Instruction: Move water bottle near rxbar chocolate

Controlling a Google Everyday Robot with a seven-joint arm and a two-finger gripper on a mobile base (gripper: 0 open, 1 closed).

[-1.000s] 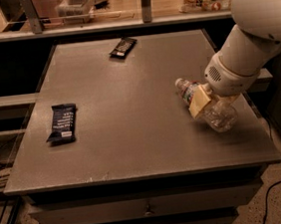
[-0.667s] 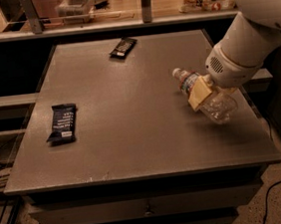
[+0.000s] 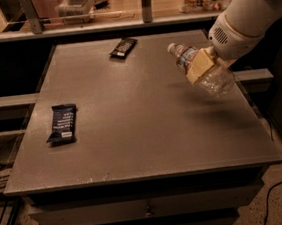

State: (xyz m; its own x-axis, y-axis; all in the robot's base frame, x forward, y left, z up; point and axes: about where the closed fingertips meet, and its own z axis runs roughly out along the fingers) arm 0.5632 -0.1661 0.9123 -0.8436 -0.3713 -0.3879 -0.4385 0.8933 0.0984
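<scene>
The water bottle is clear crinkly plastic with a white cap pointing up-left. It hangs tilted in the air over the right side of the table. My gripper is shut on the bottle's middle, its tan fingers across the label band. The white arm comes in from the upper right. The rxbar chocolate, a flat black bar with white lettering, lies at the far middle of the table, well to the left of and behind the bottle.
A dark navy-blue bar with white text lies near the left edge of the grey table. A shelf with packages runs behind the table. Cables lie on the floor at left and right.
My gripper has lifted the water bottle off the table on the right side and carried it upward and slightly toward the far edge. Both bars stayed put.
</scene>
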